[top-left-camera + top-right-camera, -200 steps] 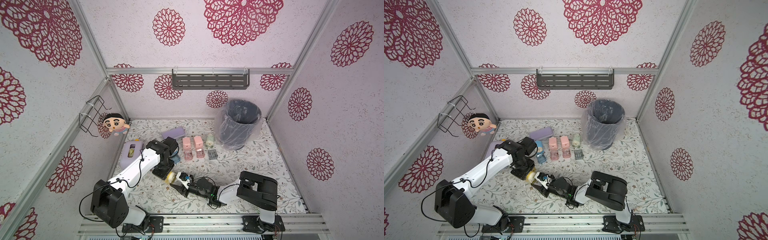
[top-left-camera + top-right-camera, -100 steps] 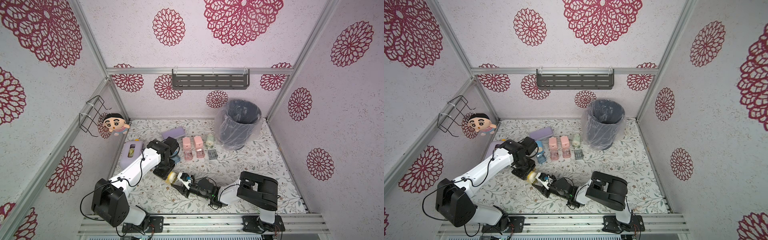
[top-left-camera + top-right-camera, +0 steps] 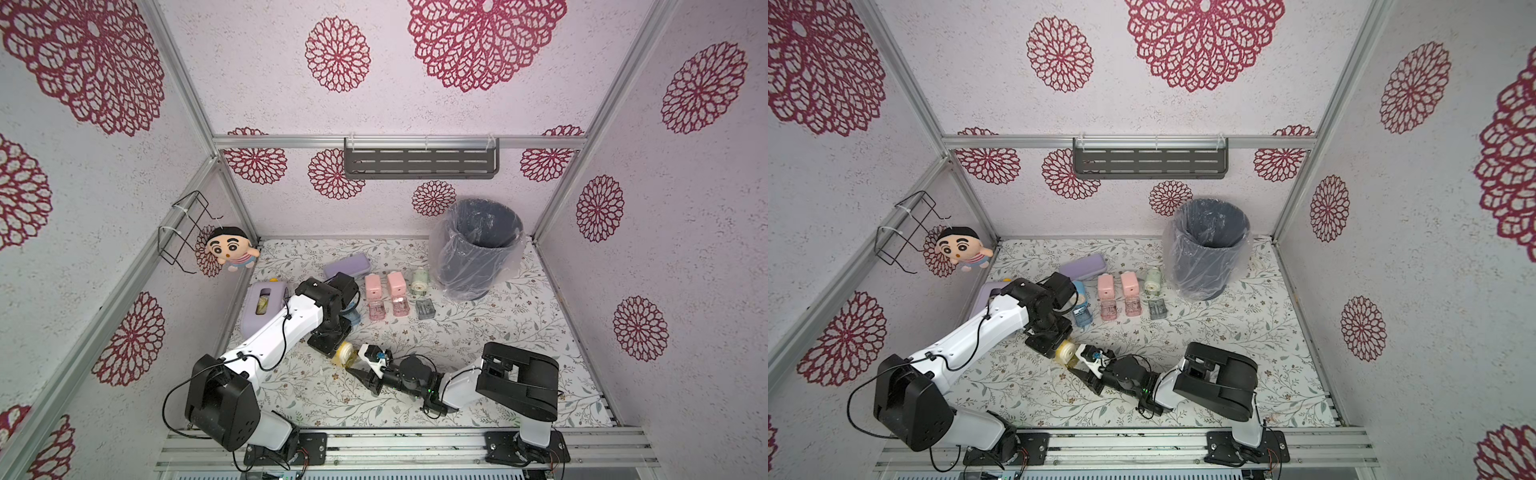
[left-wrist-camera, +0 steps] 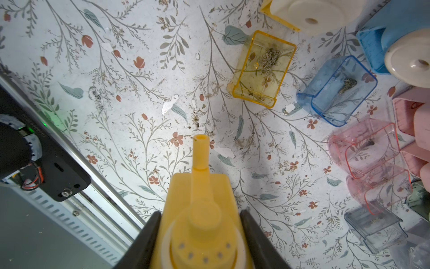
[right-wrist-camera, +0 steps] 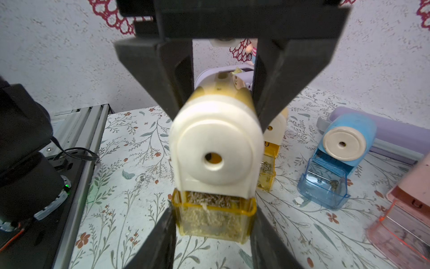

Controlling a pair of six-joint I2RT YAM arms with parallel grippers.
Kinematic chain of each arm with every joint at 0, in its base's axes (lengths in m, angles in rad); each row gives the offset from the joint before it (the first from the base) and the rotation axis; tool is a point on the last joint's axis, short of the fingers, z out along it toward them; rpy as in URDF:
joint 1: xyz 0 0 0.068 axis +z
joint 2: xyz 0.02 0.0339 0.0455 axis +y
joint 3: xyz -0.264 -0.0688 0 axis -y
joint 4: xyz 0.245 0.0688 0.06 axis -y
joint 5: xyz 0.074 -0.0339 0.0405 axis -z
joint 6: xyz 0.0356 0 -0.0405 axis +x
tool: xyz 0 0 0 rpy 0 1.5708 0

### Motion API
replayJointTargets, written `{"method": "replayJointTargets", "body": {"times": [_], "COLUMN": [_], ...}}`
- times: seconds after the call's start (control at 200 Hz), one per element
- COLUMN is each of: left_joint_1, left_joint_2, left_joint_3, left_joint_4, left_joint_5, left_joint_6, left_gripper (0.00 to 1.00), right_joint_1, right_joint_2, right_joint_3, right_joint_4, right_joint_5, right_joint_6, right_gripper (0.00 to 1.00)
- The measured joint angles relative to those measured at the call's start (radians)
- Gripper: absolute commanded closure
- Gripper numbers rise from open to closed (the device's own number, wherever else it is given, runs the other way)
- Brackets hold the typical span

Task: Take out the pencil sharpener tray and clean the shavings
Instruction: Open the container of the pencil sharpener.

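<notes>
- Yellow-and-cream sharpener (image 5: 214, 144) sits toward 8 o'clock from the middle of the surface (image 3: 498, 340) in both top views. It is held up clear of the surface.
- Left claw (image 4: 200, 213) is clenched on the sharpener's flanks from above. I judge this anchors the body, so a pull on the drawer cannot drag the whole thing along.
- Right claw (image 5: 213, 209) reaches in low from about 4 o'clock and grasps the amber tray (image 5: 214, 221) by its two side walls. That approach lines the pull up with the slot the tray slides in.
- Tray is at the sharpener's foot, its lip a little proud of the cream face. I judge it part drawn, not free.
- Shavings (image 5: 209, 198) fill it nearly to the rim. A level, sideways grip probably guards against spilling them.
- Bin (image 3: 478, 249) stands open at about 2 o'clock from the sharpener, well apart. It is the likely place to tip the load.
- Pink trays (image 3: 376, 311) at 1 o'clock lie out in front of their own bodies.
</notes>
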Motion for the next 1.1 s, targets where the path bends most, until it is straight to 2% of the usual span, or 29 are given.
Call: {"method": "replayJointTargets", "body": {"times": [0.16,0.39,0.465,0.745,0.986,1.101], "left_joint_1": [0.006,0.008,0.008,0.008,0.008,0.008], "left_joint_2": [0.006,0.006,0.006,0.006,0.006,0.006], "left_joint_3": [0.002,0.003,0.003,0.003,0.005,0.005], "left_joint_4": [-0.003,-0.006,-0.006,-0.007,0.013,0.014], "left_joint_5": [-0.041,-0.059,-0.061,-0.064,-0.071,-0.072], "left_joint_6": [0.001,0.001,0.001,0.001,0.001,0.001], "left_gripper": [0.74,0.74,0.74,0.74,0.74,0.74], "right_joint_1": [-0.003,-0.005,-0.005,-0.014,-0.032,-0.033], "right_joint_2": [0.002,0.038,0.048,0.067,0.070,0.074], "right_joint_3": [0.011,0.052,0.069,0.113,0.119,0.125], "right_joint_4": [-0.015,-0.033,-0.037,-0.071,-0.079,-0.083], "right_joint_5": [0.001,0.000,0.000,-0.008,-0.027,-0.030], "right_joint_6": [0.002,0.008,0.008,0.011,0.016,0.017], "right_gripper": [0.27,0.23,0.25,0.41,0.40,0.43]}}
